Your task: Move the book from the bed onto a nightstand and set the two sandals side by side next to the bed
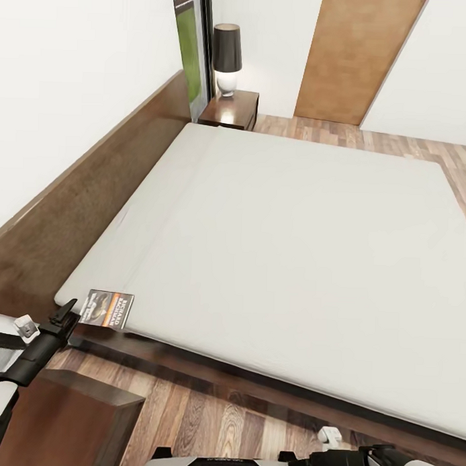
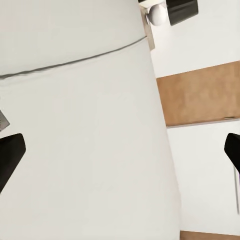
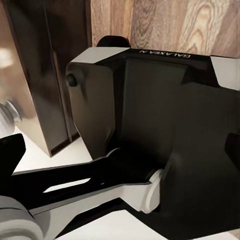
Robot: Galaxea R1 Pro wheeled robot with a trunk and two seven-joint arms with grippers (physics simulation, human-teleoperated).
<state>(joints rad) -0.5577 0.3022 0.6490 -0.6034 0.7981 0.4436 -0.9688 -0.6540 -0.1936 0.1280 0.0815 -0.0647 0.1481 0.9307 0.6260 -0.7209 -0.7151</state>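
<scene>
Left gripper [image 1: 63,314] is reaching toward the near corner of the bed [image 1: 292,262], and its fingers are standing spread apart with nothing between them; in the left wrist view the two dark fingertips [image 2: 10,155] are sitting at opposite edges with the bare mattress between. Right gripper [image 1: 359,459] is hanging low by the robot's base; I cannot tell whether it is released or clenched, though nothing is showing in its grasp.

Largest first. Bed is taking up most of the room ahead, white mattress against a brown headboard [image 1: 79,207]. Far nightstand [image 1: 230,110] is standing at the far end of the headboard with a dark-shaded lamp [image 1: 227,58] on it. A second, near nightstand [image 1: 65,415] is sitting just below the left arm, its top apparently bare. Book [image 1: 107,309] is lying flat on the mattress corner, just beside the left fingertips, possibly overhanging the edge slightly.

Risks, as I am judging them:
- Book is thin and flat; fingers closing from above may slide over the cover or push it off the corner onto the floor.
- Pinching may catch only the cover and let the pages fan open.
- Arm is passing close over the near nightstand; a low swing could clip it.
- Sandals remain to be located.
</scene>
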